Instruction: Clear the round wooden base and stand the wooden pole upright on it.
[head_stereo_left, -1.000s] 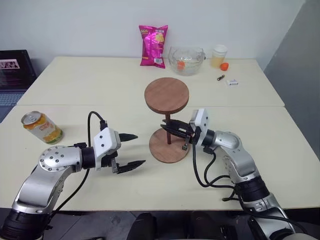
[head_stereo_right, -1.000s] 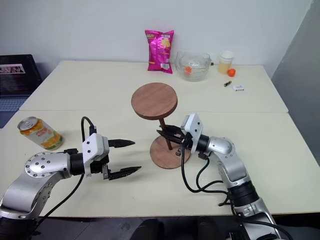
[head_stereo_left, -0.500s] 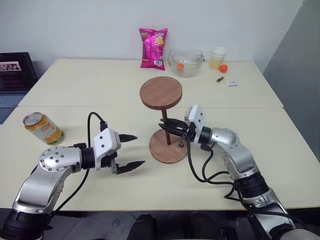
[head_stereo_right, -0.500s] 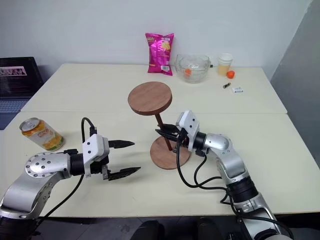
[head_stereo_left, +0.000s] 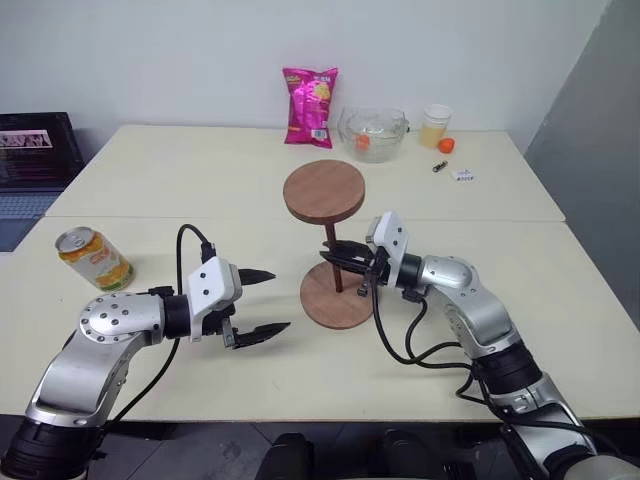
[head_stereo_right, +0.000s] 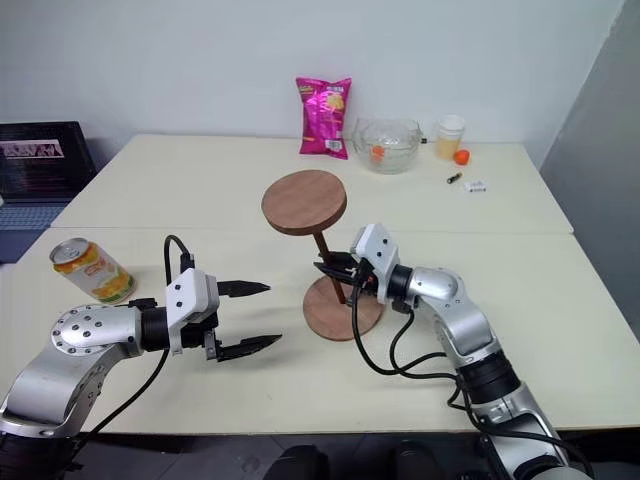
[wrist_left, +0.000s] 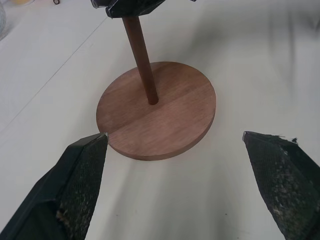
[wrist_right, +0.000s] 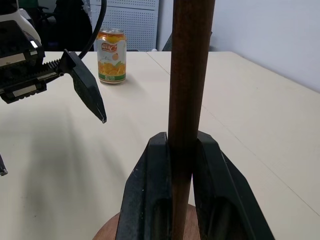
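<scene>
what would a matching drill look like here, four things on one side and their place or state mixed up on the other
Things:
1. pole
2. left pincer
3. can
4. chip bag

Place or state:
A. far side of the table, beside the glass bowl
B. open, holding nothing, near the base
C. upright on the base, clamped by the right pincer
D. near the table's left edge, past the left arm

Pairs: 1-C, 2-B, 3-D, 4-A
</scene>
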